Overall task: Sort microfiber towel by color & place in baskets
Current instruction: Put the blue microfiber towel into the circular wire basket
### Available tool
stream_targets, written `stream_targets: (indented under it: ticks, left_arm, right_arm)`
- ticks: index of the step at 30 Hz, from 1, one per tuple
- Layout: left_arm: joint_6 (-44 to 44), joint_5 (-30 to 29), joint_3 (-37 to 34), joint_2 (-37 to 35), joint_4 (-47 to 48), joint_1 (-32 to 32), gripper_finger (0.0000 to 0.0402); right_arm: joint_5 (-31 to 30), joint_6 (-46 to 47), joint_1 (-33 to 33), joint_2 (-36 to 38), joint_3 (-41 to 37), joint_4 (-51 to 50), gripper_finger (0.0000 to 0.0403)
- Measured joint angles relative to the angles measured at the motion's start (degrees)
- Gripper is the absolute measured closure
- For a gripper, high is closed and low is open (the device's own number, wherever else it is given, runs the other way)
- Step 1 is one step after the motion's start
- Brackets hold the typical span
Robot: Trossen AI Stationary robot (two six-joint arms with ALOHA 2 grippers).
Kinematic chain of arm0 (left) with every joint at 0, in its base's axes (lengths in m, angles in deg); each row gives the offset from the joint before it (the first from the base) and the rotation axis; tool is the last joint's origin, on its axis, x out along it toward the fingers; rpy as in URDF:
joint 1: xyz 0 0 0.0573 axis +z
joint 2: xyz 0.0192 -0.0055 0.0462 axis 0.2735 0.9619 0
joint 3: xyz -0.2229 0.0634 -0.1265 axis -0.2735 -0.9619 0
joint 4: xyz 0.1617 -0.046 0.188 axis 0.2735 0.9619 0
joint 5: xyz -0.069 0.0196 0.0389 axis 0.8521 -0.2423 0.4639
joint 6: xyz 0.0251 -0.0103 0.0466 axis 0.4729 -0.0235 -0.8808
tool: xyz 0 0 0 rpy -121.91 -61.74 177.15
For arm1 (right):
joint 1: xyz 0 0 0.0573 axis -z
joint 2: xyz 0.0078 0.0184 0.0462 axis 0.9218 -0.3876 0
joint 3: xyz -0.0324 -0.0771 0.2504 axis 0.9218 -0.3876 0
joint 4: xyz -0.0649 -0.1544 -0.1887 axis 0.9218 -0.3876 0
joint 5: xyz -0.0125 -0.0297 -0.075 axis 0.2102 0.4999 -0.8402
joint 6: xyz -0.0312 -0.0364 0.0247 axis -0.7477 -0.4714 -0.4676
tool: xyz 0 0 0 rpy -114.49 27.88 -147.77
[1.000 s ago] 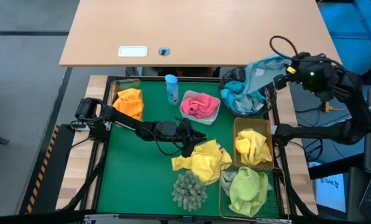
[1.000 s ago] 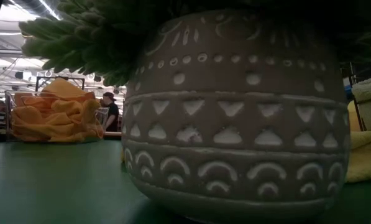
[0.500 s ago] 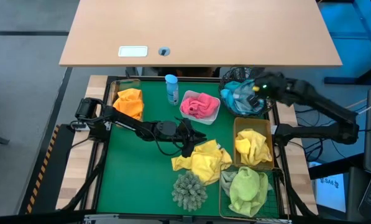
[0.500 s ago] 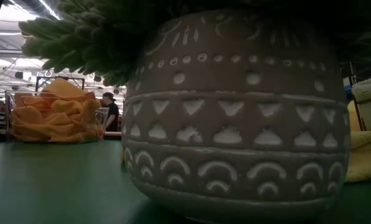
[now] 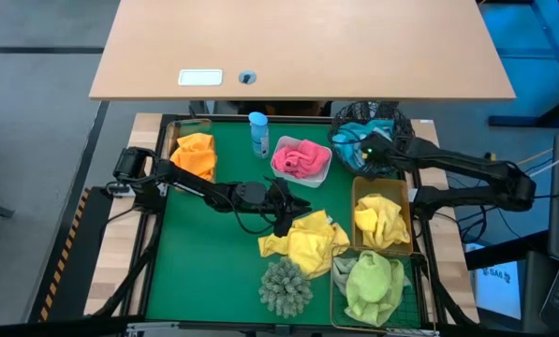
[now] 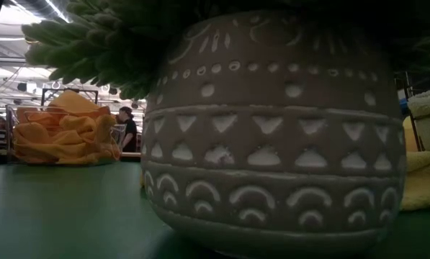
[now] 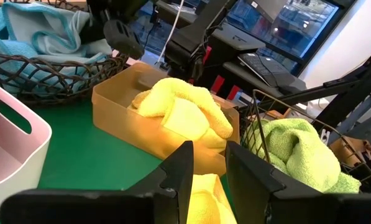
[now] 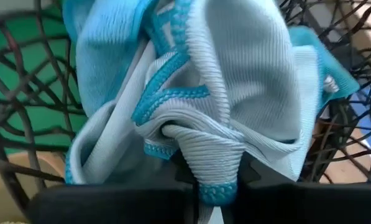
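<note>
Teal-blue towel [image 8: 235, 93] pinched in right end effector [image 8: 211, 177] (inside black basket [image 5: 398, 122]), left end effector [image 7: 205, 163] part-open, holding nothing.

mesh basket [image 5: 391, 120]: sitting at table's far right, towel [image 5: 352, 140] lying inside
tub [image 5: 322, 174]: sitting just left of it w/ bottle [image 5: 258, 134] further left

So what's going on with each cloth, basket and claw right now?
Right gripper: down in the black basket, pinching a teal cloth.
Left gripper: jaws slightly apart, empty, at the loose yellow cloths.
Pink cloth: in the white tub.
Orange cloth: in its basket.
Green cloth: in a wire basket.
</note>
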Motion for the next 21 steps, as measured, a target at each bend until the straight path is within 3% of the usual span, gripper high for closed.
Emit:
stream_targets:
  ticks: [17, 21]
  left_arm:
    - [0.0, 0.0, 0.0, 0.0, 0.0, 0.0, 0.0312]
    - [0.0, 0.0, 0.0, 0.0, 0.0, 0.0, 0.0312]
  right_arm:
    - [3.1, 0.0, 0.0, -0.4, 0.0, 0.9, 0.0364]
    - [4.3, -0.1, 0.0, -0.4, 0.3, 0.2, 0.0336]
